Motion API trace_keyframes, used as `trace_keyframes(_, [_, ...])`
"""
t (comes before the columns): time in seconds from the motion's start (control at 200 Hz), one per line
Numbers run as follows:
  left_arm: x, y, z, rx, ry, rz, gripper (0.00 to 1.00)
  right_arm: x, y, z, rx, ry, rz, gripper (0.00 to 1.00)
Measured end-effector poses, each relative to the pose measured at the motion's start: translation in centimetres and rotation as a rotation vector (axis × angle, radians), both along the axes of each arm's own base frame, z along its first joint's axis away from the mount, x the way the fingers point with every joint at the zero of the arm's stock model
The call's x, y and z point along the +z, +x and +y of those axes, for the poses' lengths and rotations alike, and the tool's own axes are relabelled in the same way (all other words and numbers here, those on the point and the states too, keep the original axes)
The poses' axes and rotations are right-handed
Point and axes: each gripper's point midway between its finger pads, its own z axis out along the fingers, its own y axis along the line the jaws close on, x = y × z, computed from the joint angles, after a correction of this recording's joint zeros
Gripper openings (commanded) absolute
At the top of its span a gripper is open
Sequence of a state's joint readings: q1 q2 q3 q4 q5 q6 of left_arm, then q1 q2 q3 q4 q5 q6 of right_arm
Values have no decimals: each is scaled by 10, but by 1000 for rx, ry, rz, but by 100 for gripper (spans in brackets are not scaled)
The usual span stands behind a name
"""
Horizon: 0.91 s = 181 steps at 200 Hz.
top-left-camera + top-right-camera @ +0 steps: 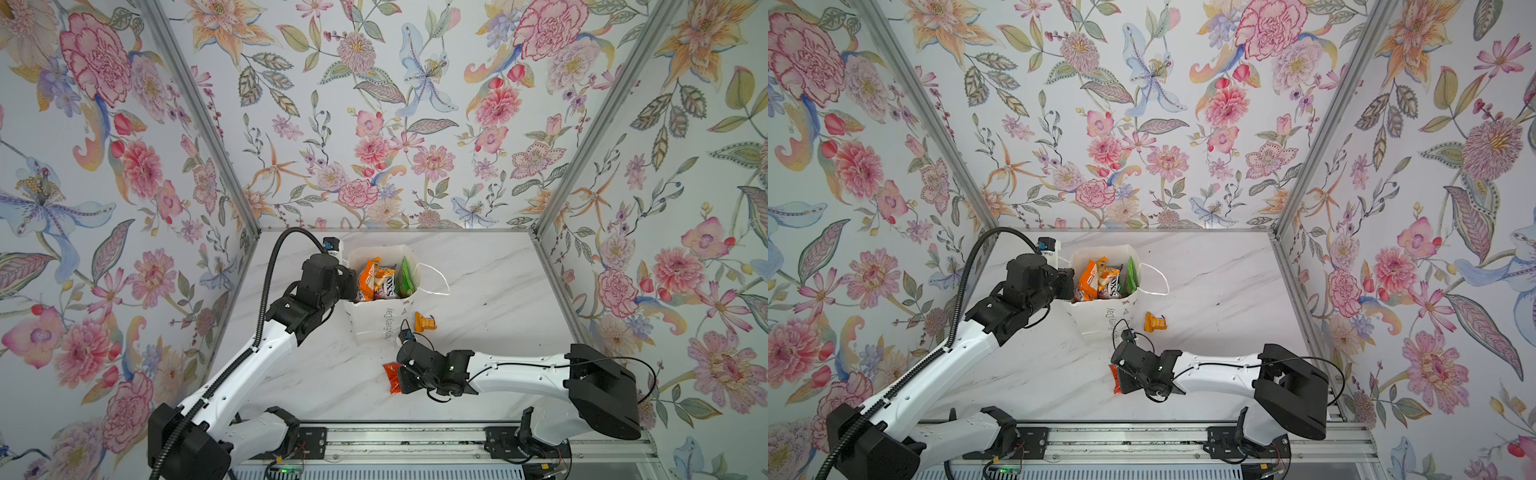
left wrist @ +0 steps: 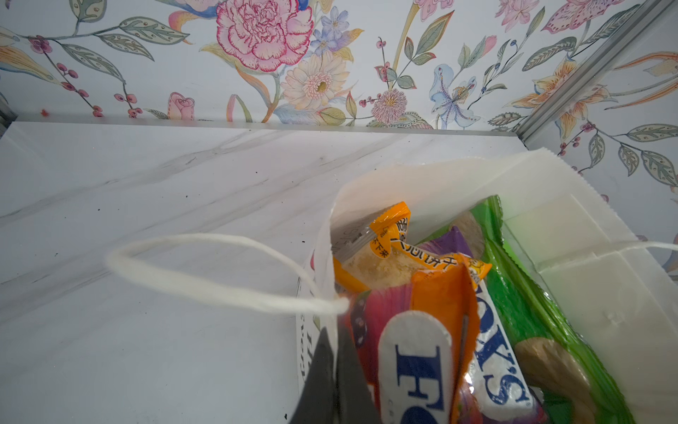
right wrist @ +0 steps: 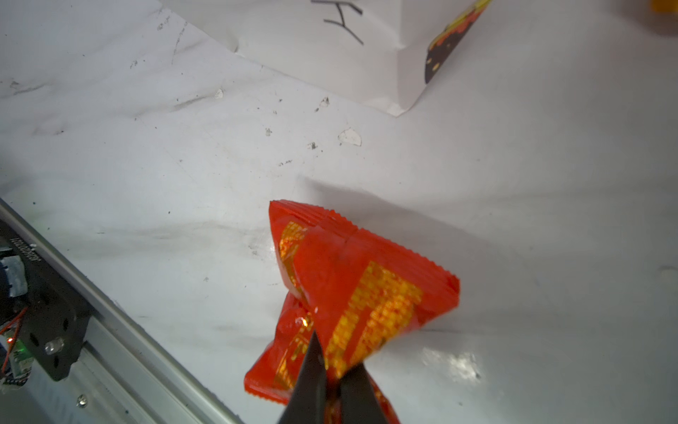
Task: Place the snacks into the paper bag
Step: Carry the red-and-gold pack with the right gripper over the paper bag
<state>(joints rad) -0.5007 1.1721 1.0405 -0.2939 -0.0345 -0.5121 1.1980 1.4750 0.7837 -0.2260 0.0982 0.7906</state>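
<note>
Being pinched by a thin fold in the closed right gripper [image 3: 329, 368], near the tall white paper bag [image 1: 371, 328], the small shiny red sachet [image 3: 367, 290] could be dropped, or the full bag, held at its rim by the closed left gripper [image 2: 335, 341], tipped.

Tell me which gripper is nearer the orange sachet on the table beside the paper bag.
Right. The right gripper, shut on a red sachet, sits just in front of the orange sachet; the left gripper pinches the paper bag on the wall away from it.
</note>
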Motion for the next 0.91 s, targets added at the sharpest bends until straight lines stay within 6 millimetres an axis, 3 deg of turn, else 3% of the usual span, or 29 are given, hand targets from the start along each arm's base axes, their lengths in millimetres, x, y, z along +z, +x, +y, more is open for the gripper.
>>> trace_keyframes(0.37, [0,0,0,0,0,0,0,83,9,-20,-38,105,-136,6])
trace_keyframes(0.906, [0,0,0,0,0,0,0,209,27,-17,20,218,-408,4])
